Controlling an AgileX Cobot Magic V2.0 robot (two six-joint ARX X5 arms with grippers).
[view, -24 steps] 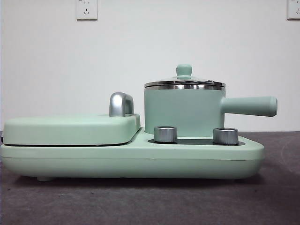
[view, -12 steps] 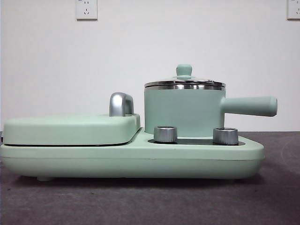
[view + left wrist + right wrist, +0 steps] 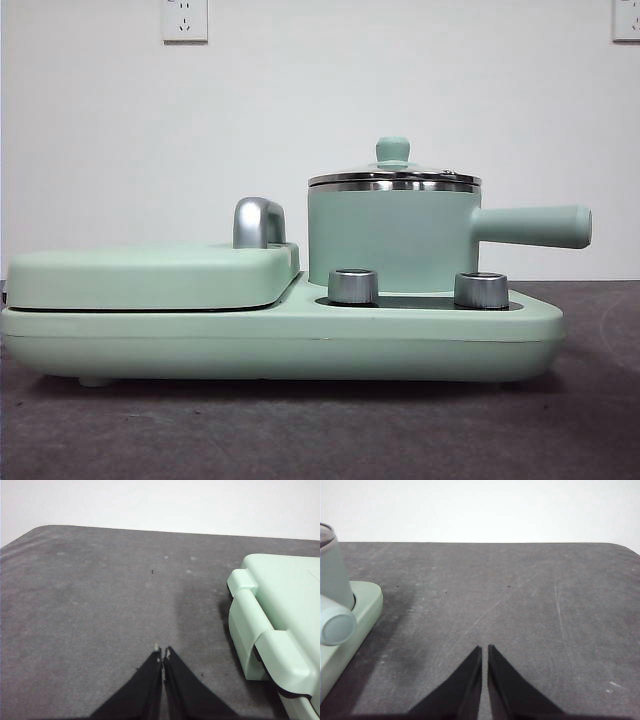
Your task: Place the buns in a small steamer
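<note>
The small steamer (image 3: 392,235) is a mint-green pot with a steel rim, a straight side handle pointing right and a glass lid with a green knob; the lid is on. It stands on the right half of a mint-green cooker base (image 3: 280,340). Its wall and handle end also show in the right wrist view (image 3: 332,605). The buns are out of view. My left gripper (image 3: 161,655) is shut and empty over bare table beside the cooker's griddle side. My right gripper (image 3: 484,650) is shut and empty over bare table beside the pot's handle.
A flat mint-green hinged griddle cover (image 3: 150,275) with a steel hinge handle (image 3: 258,222) lies closed on the base's left half; it also shows in the left wrist view (image 3: 275,615). Two steel knobs (image 3: 353,286) sit in front of the pot. The table is dark grey felt (image 3: 520,595).
</note>
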